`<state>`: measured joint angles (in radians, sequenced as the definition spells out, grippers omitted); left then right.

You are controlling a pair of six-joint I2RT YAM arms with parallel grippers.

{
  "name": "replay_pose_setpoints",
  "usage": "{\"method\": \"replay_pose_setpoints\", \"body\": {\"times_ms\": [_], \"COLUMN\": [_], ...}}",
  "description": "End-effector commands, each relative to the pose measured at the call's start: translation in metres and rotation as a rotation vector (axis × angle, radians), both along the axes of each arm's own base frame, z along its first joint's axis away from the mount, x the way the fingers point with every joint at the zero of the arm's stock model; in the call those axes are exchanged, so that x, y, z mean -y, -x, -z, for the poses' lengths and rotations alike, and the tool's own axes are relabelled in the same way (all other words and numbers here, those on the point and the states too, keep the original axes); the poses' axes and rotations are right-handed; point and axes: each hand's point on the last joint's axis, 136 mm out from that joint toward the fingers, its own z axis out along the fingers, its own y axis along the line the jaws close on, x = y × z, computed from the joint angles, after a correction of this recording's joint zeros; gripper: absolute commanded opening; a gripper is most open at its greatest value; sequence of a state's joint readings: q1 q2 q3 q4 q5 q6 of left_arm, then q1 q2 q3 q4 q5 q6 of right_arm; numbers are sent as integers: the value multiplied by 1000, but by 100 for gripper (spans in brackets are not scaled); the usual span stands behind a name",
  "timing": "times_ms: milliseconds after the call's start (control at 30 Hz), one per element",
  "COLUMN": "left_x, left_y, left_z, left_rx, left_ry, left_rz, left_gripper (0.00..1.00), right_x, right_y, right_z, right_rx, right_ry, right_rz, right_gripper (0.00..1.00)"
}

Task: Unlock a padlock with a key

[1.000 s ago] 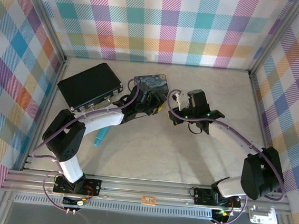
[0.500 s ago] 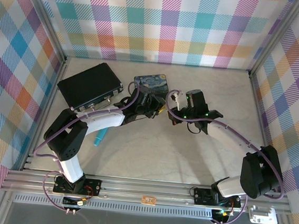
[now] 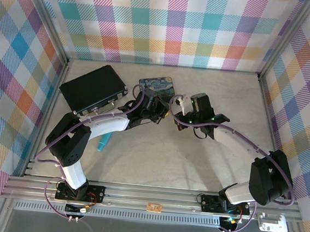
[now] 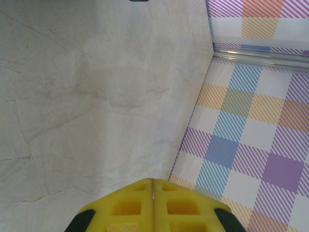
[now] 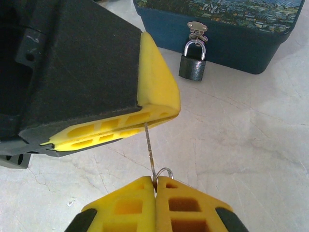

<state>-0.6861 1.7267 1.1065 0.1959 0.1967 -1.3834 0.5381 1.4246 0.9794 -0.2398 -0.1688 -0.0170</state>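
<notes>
The key (image 5: 150, 150) is a thin silvery strip held in the air between both grippers. My right gripper (image 5: 155, 181) is shut on its ringed head, with the small wire ring (image 5: 165, 171) poking out beside the pads. My left gripper (image 5: 145, 123) is shut on the other end of the blade; in the left wrist view a thin gap shows between the closed pads of the left gripper (image 4: 153, 181). The padlock (image 5: 193, 66), black with a silvery shackle, hangs closed on the hasp of the blue painted tin (image 5: 227, 34), beyond and to the right of the key.
From above, the tin (image 3: 156, 85) sits just behind the left gripper (image 3: 164, 112) and right gripper (image 3: 176, 118), which meet mid-table. A black case (image 3: 93, 88) lies at the back left. A turquoise stick (image 3: 103, 141) rests by the left arm. Plaid walls enclose the table.
My left gripper has closed onto the key's blade. The right arm has shifted slightly left toward it, still holding the key's head.
</notes>
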Motion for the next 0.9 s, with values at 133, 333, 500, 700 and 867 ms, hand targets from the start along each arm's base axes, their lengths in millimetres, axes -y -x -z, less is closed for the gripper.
{"method": "replay_pose_setpoints", "body": {"times_ms": [133, 333, 500, 700, 867], "left_x": [5, 2, 2, -1, 2], "left_y": [1, -12, -15, -9, -10], "left_z": [-20, -48, -87, -107, -118], "left_rx": [136, 335, 599, 774, 819], "left_ry": [-6, 37, 126, 159, 226], "left_rz": [48, 107, 154, 189, 209], "left_gripper": [0, 0, 0, 0, 0], "right_x": [-1, 21, 34, 37, 29], "right_y": [2, -3, -5, -6, -5], "right_z": [-44, -67, -82, -98, -105], "right_rx": [35, -66, -119, -165, -195], "right_ry": [-160, -353, -486, -662, -786], "right_rz": [35, 146, 201, 203, 152], "right_gripper": [31, 47, 53, 59, 60]}}
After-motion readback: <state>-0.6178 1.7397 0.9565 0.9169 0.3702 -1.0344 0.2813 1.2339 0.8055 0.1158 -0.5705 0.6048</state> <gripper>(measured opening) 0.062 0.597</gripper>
